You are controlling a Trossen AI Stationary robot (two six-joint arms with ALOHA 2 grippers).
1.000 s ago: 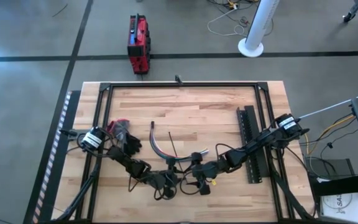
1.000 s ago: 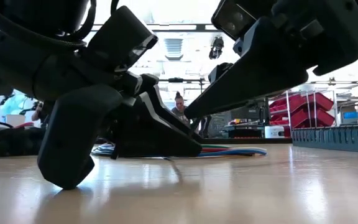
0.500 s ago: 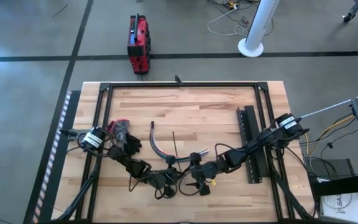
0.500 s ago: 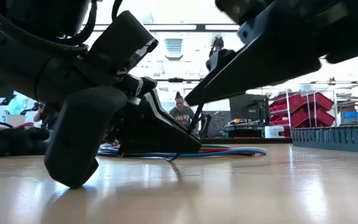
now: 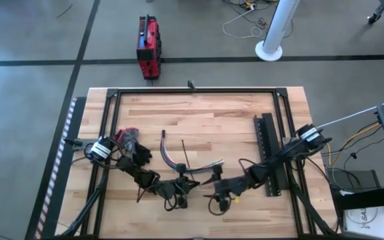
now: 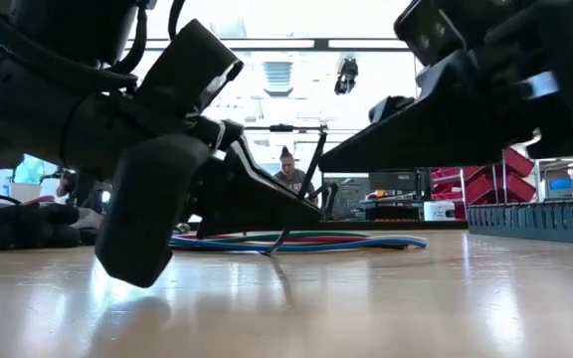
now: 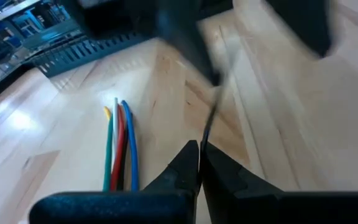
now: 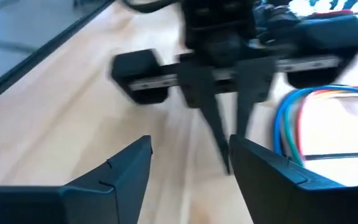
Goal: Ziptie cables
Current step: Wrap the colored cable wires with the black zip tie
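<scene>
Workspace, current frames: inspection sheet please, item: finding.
Surface: wooden table inside a black frame.
Job's things: cables lie flat on the wood in a curve; ziptie is a thin black strip pinched in the left gripper.
Clutter: black perforated bar toward the right side; dark gloves with red trim at the left.
Grippers: left gripper shut on the ziptie; right gripper open, facing the left gripper.
Cables: arm wiring loops along both arms.
Surroundings: red case and white post base on the floor; person beyond the table.
</scene>
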